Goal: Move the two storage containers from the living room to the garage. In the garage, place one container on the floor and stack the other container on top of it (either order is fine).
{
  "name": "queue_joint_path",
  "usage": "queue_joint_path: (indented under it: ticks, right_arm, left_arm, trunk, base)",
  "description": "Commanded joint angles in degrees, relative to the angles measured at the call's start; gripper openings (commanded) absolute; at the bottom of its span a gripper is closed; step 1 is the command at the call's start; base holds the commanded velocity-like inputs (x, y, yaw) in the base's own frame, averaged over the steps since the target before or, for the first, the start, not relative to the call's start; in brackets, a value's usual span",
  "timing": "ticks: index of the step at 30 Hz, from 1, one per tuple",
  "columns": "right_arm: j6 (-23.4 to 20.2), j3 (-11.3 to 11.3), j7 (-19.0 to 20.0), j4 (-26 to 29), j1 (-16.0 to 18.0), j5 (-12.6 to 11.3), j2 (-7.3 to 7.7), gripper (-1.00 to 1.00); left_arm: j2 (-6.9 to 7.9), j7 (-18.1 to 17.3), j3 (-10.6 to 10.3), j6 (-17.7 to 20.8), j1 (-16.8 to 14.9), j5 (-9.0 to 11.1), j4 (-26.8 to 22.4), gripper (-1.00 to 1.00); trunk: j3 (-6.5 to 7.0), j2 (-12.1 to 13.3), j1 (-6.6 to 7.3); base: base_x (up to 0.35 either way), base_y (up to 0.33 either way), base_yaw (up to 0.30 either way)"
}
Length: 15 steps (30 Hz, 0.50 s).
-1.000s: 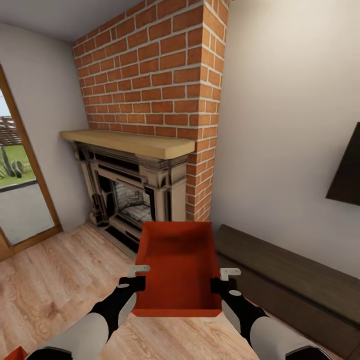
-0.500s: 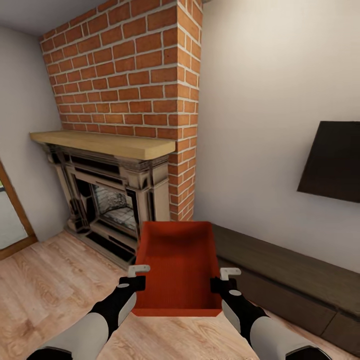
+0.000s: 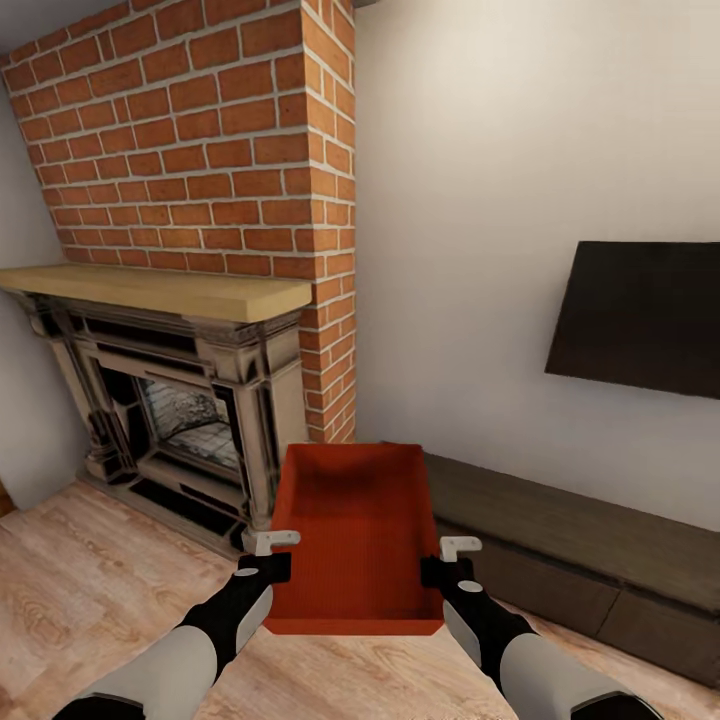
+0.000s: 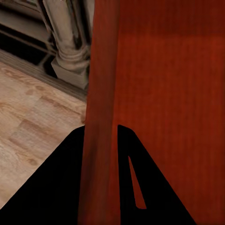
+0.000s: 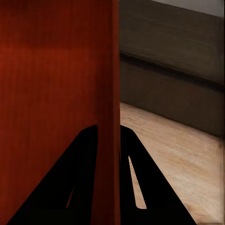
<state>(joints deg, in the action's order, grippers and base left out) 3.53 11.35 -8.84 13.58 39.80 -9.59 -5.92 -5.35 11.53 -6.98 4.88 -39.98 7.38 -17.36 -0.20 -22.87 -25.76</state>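
One orange-red storage container (image 3: 355, 530) hangs lengthwise in front of me, above the light wood plank flooring (image 3: 90, 590) of the living room. My left gripper (image 3: 268, 560) is shut on its left wall near the close corner, and my right gripper (image 3: 448, 562) is shut on its right wall. In the left wrist view the two dark fingers of the left gripper (image 4: 101, 129) straddle the container's wall (image 4: 101, 70). The right wrist view has the right gripper (image 5: 108, 126) clamped the same way over the container's wall (image 5: 115, 65). The bin is empty. The garage is out of view.
A brick chimney (image 3: 200, 150) with a wooden mantel (image 3: 160, 290) and a dark fireplace (image 3: 190, 420) stands ahead to the left. A low dark cabinet (image 3: 560, 540) runs along the pale wall at the right, under a black wall screen (image 3: 640, 320).
The whole view has swung to the right: the glass door has left the picture and more of the screen and cabinet shows. Both grippers hold the container just as before.
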Motion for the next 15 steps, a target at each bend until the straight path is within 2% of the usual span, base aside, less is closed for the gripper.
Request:
queue_joint_path:
  ticks: [1, 15]
  right_arm:
    - [0.3, -1.1, -2.7, -0.2, 0.0, -0.9, 0.04, -1.0]
    - [0.3, -1.1, -2.7, -0.2, 0.0, -0.9, 0.03, -1.0]
  left_arm:
    - [0.07, 0.4, 3.7, 0.4, 0.0, 0.7, -1.5, -1.0]
    - [0.07, 0.4, 3.8, 0.4, 0.0, 0.7, -1.4, -1.0]
  trunk:
    - [-0.03, 0.0, -0.02]
    - [-0.03, 0.0, -0.02]
  base:
    - [0.0, 0.0, -0.244]
    - [0.0, 0.0, -0.244]
